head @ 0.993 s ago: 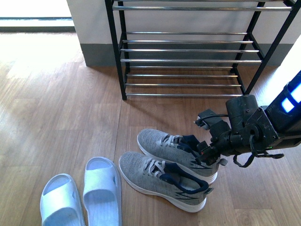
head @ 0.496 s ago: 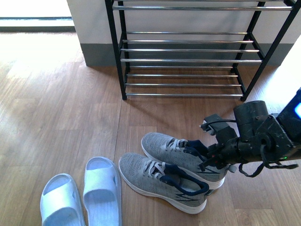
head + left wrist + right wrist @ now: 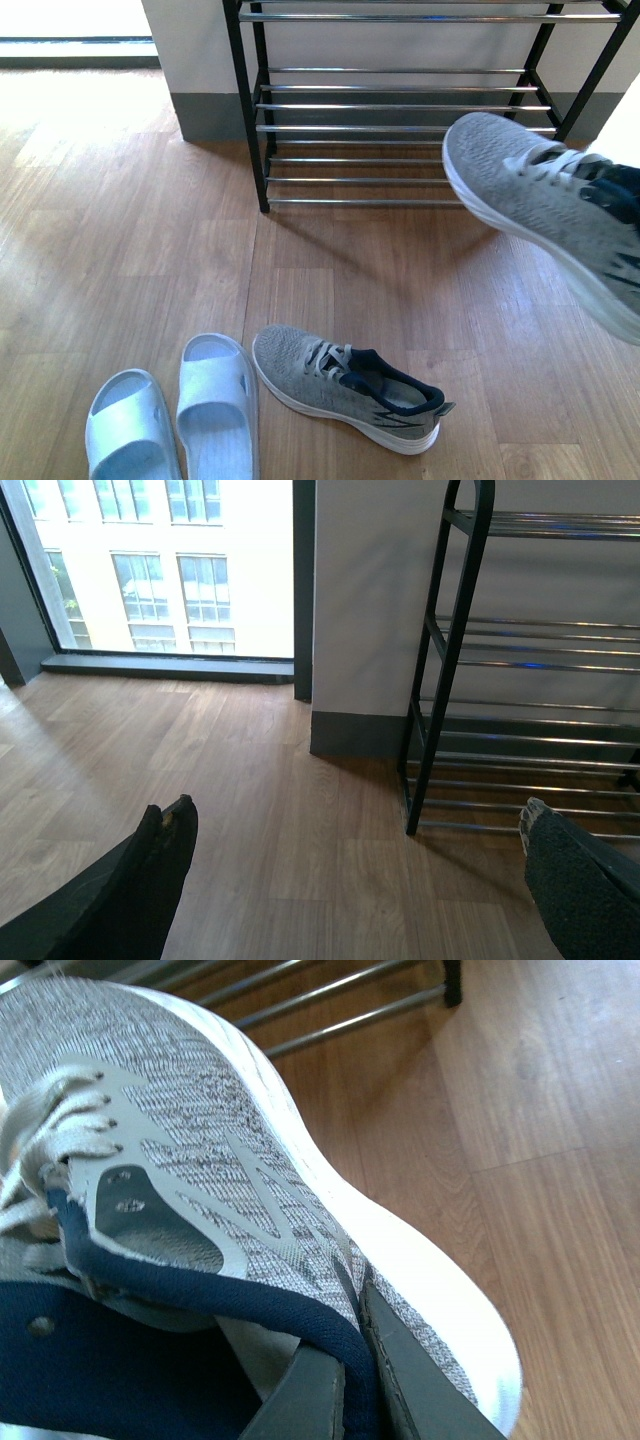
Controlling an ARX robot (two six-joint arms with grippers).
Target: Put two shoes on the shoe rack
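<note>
One grey knit sneaker [image 3: 545, 215] hangs in the air at the right of the front view, toe toward the shoe rack [image 3: 400, 110]. My right gripper [image 3: 355, 1390] is shut on its navy collar, one finger inside and one outside the heel wall of that sneaker [image 3: 230, 1160]. The other grey sneaker [image 3: 345, 385] lies on the floor. Two pale blue slide sandals [image 3: 170, 420] sit at the lower left. My left gripper [image 3: 360, 860] is open above bare floor, left of the rack [image 3: 450, 660], with nothing between its fingers [image 3: 160, 850].
A white wall with a grey skirting board [image 3: 205, 115] stands behind the rack. A bright window [image 3: 170, 565] reaches the floor to the left. Wood floor [image 3: 130, 240] spreads between the rack and the shoes.
The right gripper has lifted the far sneaker off the floor, up and to the right toward the rack. The right arm itself has left the front view. The other shoes have not moved.
</note>
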